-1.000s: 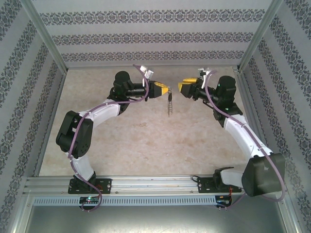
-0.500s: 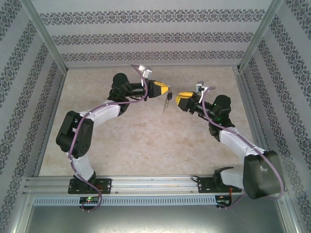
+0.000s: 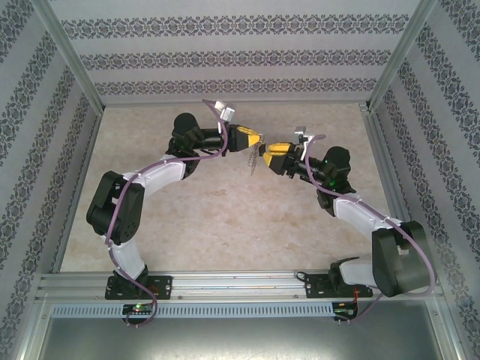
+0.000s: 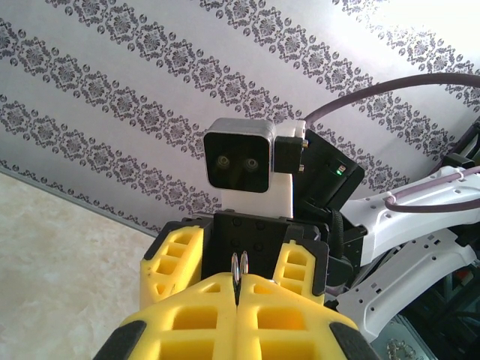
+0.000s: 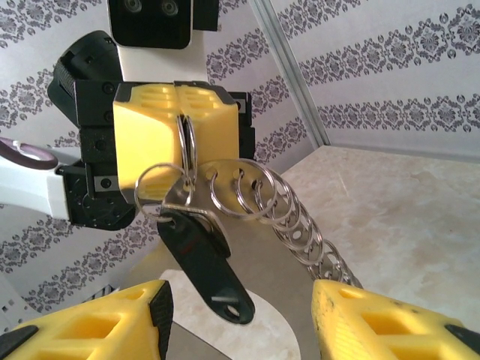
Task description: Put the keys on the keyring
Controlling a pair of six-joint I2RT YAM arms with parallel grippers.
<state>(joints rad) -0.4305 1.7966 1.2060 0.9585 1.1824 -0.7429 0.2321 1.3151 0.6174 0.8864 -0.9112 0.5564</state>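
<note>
The left end effector point(image 3: 259, 140) is clamped shut on the top ring of the silver-grey metal keyring chain point(image 5: 255, 199), above the beige surface point(image 3: 225, 217). The small black-headed key point(image 5: 202, 259) hangs there, between the parted fingers of the right end effector point(image 5: 238, 304).

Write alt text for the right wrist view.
The left claw, shut, holds the keyring, a chain of silver rings with a black-headed key dangling. The right claw stands open below it.
</note>
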